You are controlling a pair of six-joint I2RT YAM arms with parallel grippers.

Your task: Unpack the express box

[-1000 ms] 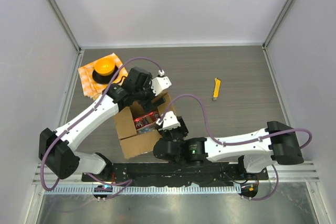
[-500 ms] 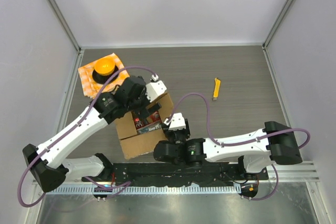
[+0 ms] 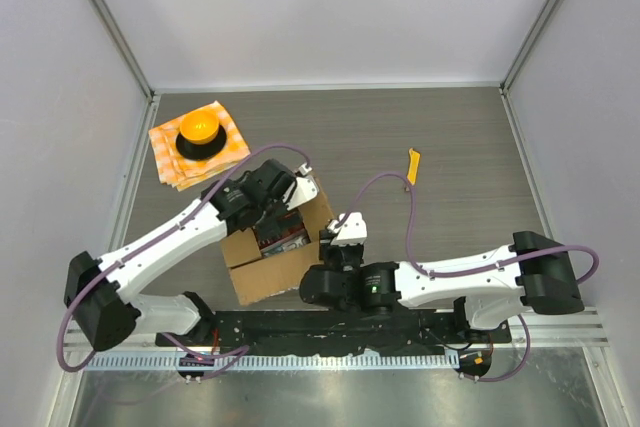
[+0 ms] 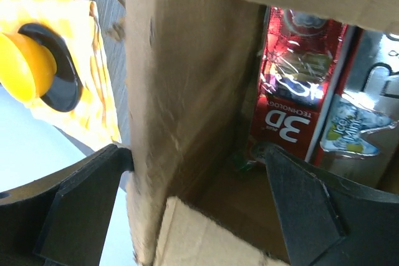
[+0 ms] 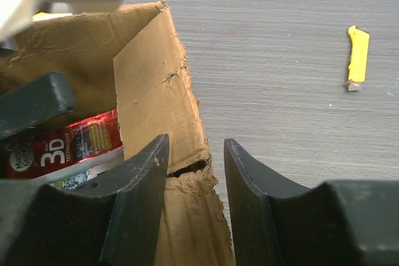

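At the near edge of the worktop, left of middle, our right end effector stands about half open astride the box's right wall. One finger is on the inside and one on the outside, with a sliver of gap showing on the outer side, so we judge it has hold of nothing yet. The box is open, flaps up, and its long axis runs roughly left to right, with the right end a little farther off.

Just beyond, our left end effector is spread fully wide over the far wall, one finger outside and one down inside, gripping nothing. A red packet lies just beside that inner finger (the left arm looks better placed to lift it).

Further off are a yellow cutter right of middle and an orange cloth at the far-left corner.
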